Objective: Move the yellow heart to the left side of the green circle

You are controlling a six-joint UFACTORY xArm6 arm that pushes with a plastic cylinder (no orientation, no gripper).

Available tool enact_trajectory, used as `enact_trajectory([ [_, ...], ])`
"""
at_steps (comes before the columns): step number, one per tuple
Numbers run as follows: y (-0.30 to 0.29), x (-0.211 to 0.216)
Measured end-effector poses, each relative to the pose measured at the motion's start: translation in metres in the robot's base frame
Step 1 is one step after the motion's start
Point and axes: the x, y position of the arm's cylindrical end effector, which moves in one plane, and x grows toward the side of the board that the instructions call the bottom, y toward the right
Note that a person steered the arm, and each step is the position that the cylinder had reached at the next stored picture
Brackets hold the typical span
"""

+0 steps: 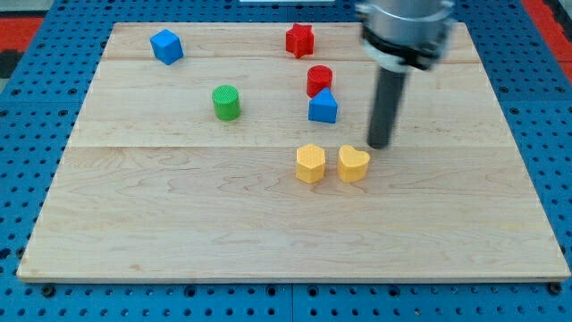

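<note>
The yellow heart [354, 164] lies near the middle of the wooden board, right of a yellow hexagon [310, 164]. The green circle [226, 102] stands further toward the view's left and top. My tip [379, 145] is just above and to the right of the yellow heart, very close to its upper right edge. The dark rod rises from there toward the view's top.
A blue triangle [323, 107] and a red cylinder [319, 80] stand between the green circle and my rod. A red star [300, 40] and a blue cube [166, 46] are near the top edge. The board [179, 224] rests on a blue pegboard.
</note>
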Motion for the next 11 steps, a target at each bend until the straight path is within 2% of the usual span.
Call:
enact_trajectory([
  [1, 0.022, 0.061],
  [2, -0.054, 0.026],
  [3, -0.092, -0.012],
  [4, -0.099, -0.013],
  [5, -0.051, -0.013],
  [6, -0.045, -0.04],
  [7, -0.063, -0.05],
  [8, -0.131, -0.013],
  [9, -0.131, -0.011],
  [10, -0.061, -0.013],
  [11, -0.081, -0.054],
])
